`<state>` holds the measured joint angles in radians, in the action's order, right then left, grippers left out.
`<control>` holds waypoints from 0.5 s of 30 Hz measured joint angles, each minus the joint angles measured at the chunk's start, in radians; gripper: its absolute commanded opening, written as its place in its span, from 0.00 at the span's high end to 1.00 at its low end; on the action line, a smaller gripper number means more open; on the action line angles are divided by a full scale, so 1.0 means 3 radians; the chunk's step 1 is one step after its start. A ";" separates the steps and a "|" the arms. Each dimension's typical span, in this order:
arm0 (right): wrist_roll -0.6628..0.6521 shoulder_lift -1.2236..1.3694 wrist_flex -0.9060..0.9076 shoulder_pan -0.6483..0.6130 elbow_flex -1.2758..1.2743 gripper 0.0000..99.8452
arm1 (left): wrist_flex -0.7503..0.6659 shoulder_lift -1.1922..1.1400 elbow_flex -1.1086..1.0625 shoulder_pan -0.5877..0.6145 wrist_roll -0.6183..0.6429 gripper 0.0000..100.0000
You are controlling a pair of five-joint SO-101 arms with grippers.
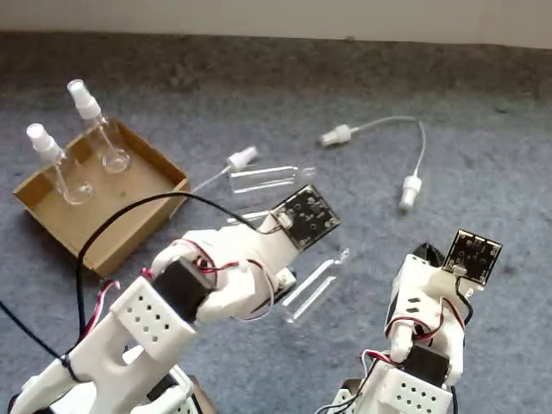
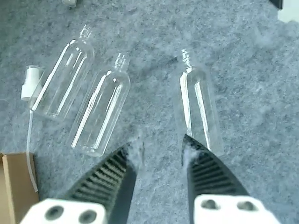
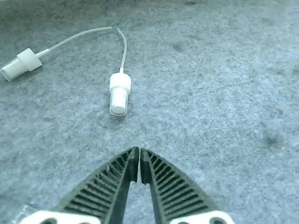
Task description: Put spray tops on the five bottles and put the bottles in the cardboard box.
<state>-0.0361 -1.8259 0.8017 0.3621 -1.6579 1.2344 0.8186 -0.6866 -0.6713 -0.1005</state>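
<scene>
- My left gripper (image 2: 160, 144) hangs low over the carpet (image 2: 261, 70). Its jaws are apart with a clear gap between them, and they hold nothing.
- One fingertip (image 2: 189, 142) lines up in view with the base of the first bottle (image 2: 198, 105). I cannot tell whether they touch.
- That bottle is clear and lies flat with no top on it, its neck pointing away from me.
- The second bottle (image 2: 100, 112) and the third bottle (image 2: 63, 79) lie side by side near it. They are set apart from it, also have no tops, and point the same way.
- A loose top (image 2: 30, 84) lies just beside the third bottle. Its thin tube runs back towards a corner of the box (image 2: 16, 186).
- My right gripper (image 3: 139, 154) is over bare carpet. Its jaws are pressed together at the tips with nothing between them.
- Ahead of it the near top (image 3: 119, 95) lies on the carpet, and the far top (image 3: 21, 64) lies further off to one side. Their tubes curve towards each other.
- From the high view, the box (image 1: 52, 220) sits at the left of the carpet, well apart from my right arm.
- Two capped bottles (image 1: 59, 168) (image 1: 102, 134) stand inside it, near its far side.
</scene>
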 measured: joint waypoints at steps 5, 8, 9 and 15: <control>0.0000 0.0000 0.0000 0.0128 0.0000 0.99 | 0.0225 -0.0588 0.0542 -0.0061 0.0056 0.88; 0.0000 0.0000 0.0000 0.0343 0.0000 0.99 | 0.0317 -0.1013 0.0783 -0.0077 0.0056 0.88; 0.0000 0.0000 0.0000 0.0389 0.0000 0.99 | 0.0327 -0.1161 0.0849 -0.0107 0.0056 0.88; 0.0000 0.0000 0.0000 0.0425 0.0000 0.99 | 0.0332 -0.1897 0.1263 -0.0348 0.0266 0.88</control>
<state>-0.0361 -1.8259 0.8017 0.4895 -1.6579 1.3341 0.2493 -0.3076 -0.7756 -0.0207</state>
